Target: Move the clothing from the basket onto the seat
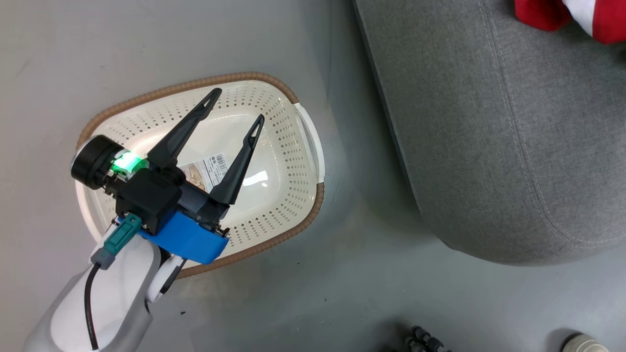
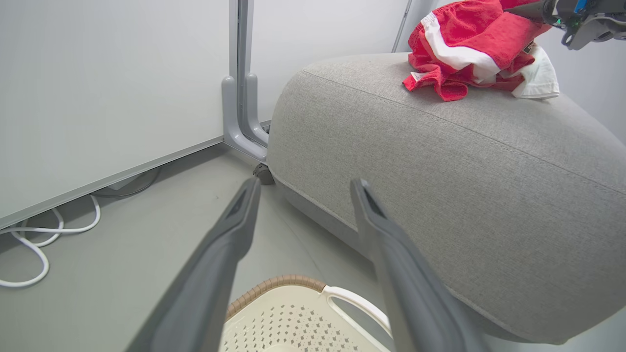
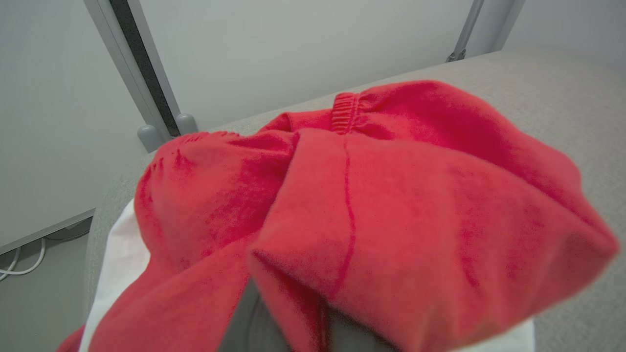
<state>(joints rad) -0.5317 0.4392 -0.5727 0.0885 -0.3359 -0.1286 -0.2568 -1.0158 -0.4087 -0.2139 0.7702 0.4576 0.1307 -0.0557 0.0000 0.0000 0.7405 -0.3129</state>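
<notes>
- Head view: the basket (image 1: 195, 84) has no clothes in it, just a paper label (image 1: 210, 171) on its bottom. The clothing (image 1: 538, 12) lies on the seat (image 1: 513, 122), far up in the corner. So I think the job is almost done.
- Head view: my left gripper (image 1: 237, 104) hangs over the basket. Its two fingers are spread wide and hold nothing.
- Left wrist view: my left fingers (image 2: 220, 254) are wide apart with nothing between them. The red and white pile sits on top of the seat. My right gripper (image 2: 530, 11) is right at the top of the pile.
- Right wrist view: red cloth is very close and covers my right fingers. I cannot tell how far open they are, or if they grip the cloth. If they do, letting go is what is left.
</notes>
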